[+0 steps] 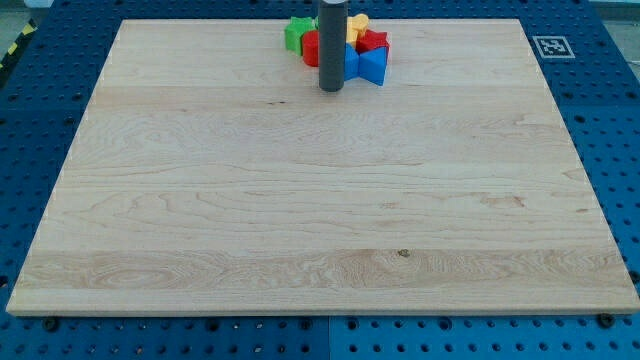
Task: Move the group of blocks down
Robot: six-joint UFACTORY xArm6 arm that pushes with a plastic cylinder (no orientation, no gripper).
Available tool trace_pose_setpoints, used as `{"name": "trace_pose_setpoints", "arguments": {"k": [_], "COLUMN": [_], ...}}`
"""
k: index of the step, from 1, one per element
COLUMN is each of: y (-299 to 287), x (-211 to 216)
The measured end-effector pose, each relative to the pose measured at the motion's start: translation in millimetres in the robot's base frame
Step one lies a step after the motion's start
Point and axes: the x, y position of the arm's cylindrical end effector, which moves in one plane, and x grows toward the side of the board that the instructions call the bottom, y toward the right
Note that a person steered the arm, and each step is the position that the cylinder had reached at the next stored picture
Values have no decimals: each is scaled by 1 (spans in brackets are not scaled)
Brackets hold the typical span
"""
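Observation:
A tight group of blocks sits at the view's top centre of the wooden board (300,200). It holds a green block (296,34) at the left, a red block (311,49) beside it, a yellow block (357,26) at the top, a red star-like block (373,41) at the right and a blue block (367,64) at the bottom right. The dark rod stands in front of the group and hides its middle. My tip (331,89) rests on the board just below the group, touching or nearly touching the blue and red blocks.
The board lies on a blue perforated table (50,90). A black-and-white marker tag (552,45) sits off the board's top right corner. A yellow-black striped edge (15,45) shows at the view's top left.

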Motion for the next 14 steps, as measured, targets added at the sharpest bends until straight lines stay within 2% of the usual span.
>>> {"name": "trace_pose_setpoints", "arguments": {"k": [1, 2, 3, 4, 5, 6, 7, 8, 9, 10, 12, 13, 14], "y": [0, 14, 12, -46, -117, -162, -166, -164, -153, -139, -8, 26, 24], "x": [0, 19, 56, 79, 66, 1, -74, -118, -139, -137, -137, -108, -54]}}
